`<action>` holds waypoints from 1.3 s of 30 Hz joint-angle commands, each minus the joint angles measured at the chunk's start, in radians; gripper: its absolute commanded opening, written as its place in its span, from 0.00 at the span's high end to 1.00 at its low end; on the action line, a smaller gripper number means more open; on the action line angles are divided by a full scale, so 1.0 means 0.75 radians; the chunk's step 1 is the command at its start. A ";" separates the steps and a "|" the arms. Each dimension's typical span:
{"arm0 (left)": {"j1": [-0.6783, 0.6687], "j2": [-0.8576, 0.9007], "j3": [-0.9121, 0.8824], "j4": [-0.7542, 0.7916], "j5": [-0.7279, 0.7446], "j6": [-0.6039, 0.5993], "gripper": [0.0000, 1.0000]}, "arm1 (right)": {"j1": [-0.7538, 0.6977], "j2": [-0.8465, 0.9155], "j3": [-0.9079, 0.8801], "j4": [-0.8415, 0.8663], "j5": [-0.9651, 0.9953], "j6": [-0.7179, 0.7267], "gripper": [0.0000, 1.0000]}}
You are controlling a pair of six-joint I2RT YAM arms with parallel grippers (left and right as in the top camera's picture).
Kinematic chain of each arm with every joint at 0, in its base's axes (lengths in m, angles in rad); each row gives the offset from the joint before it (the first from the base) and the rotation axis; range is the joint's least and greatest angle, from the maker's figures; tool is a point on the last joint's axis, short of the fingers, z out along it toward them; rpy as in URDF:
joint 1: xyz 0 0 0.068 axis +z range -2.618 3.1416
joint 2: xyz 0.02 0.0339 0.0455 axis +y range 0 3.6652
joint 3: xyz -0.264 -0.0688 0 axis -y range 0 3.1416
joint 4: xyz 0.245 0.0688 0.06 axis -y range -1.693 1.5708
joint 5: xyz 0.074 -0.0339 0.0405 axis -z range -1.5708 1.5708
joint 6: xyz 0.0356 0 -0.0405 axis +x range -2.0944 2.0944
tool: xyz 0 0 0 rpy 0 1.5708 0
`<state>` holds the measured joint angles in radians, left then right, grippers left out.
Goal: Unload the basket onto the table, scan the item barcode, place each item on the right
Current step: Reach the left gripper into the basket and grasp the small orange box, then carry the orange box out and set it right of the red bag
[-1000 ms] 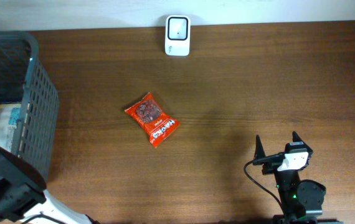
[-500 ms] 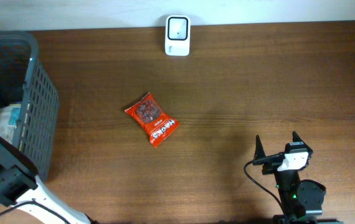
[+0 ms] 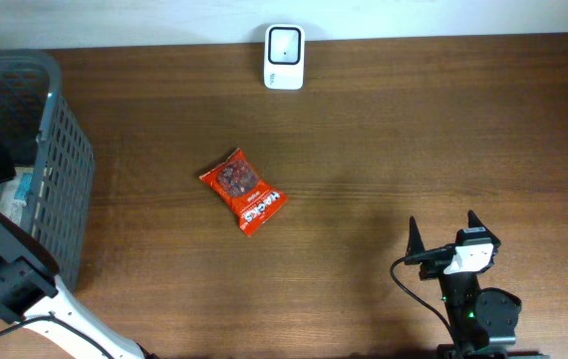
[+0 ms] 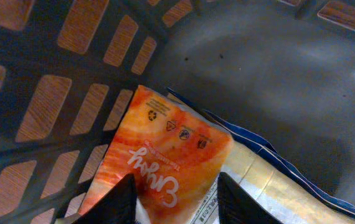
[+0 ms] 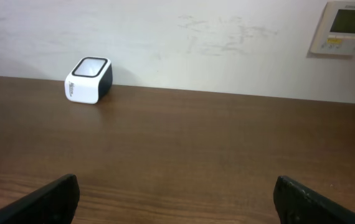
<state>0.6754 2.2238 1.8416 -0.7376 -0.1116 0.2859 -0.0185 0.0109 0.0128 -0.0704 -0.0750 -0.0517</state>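
Inside the grey mesh basket (image 3: 65, 170), an orange snack packet (image 4: 165, 143) with white lettering lies on other packets. My left gripper (image 4: 176, 186) reaches down into the basket. Its two dark fingers have narrowed onto the packet's lower part, one on each side. A red snack packet (image 3: 243, 190) lies flat mid-table. The white barcode scanner (image 3: 284, 58) stands at the far edge by the wall, and the right wrist view shows the scanner (image 5: 88, 79) at left. My right gripper (image 3: 444, 231) stands wide open near the front right, holding nothing.
A gold packet with a blue edge (image 4: 271, 186) lies under the orange one in the basket. The basket wall (image 4: 53, 74) rises close on the left of my left fingers. A wall thermostat (image 5: 349, 26) hangs behind the table.
My left arm has shifted further over the basket and its jaws have closed in from wide open. The right arm, red packet and scanner have not moved.
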 commanded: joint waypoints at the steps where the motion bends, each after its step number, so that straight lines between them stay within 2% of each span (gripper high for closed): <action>1: 0.002 0.030 -0.011 -0.010 0.009 -0.001 0.72 | 0.008 -0.010 -0.010 -0.002 0.007 0.005 0.01; 5: 0.001 0.030 -0.009 -0.004 0.010 -0.001 1.00 | 0.008 -0.010 -0.010 -0.002 0.007 0.005 0.01; 12: -0.032 -0.023 0.155 -0.011 0.015 -0.143 1.00 | 0.008 -0.010 -0.010 -0.002 0.007 0.005 0.02; 17: -0.116 -0.207 0.362 -0.010 0.015 -0.275 1.00 | 0.008 -0.010 -0.010 -0.002 0.007 0.005 0.01; 20: -0.179 -0.332 0.399 -0.012 0.016 -0.336 1.00 | 0.008 -0.010 -0.010 -0.002 0.007 0.005 0.02; 25: -0.410 -0.603 0.399 -0.156 0.019 -0.416 1.00 | 0.008 -0.010 -0.010 -0.002 0.007 0.005 0.02; 29: -0.659 -0.702 0.398 -0.323 0.030 -0.534 1.00 | 0.008 -0.010 -0.010 -0.002 0.007 0.005 0.02; 34: -1.019 -0.653 0.336 -0.552 0.030 -0.701 1.00 | 0.008 -0.010 -0.010 -0.002 0.007 0.005 0.02; 39: -1.359 -0.518 0.081 -0.505 0.031 -0.749 1.00 | 0.008 -0.010 -0.010 -0.002 0.007 0.005 0.02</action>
<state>-0.2195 1.7512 2.0148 -1.1339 -0.1001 -0.2131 -0.0185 0.0113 0.0128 -0.0704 -0.0750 -0.0521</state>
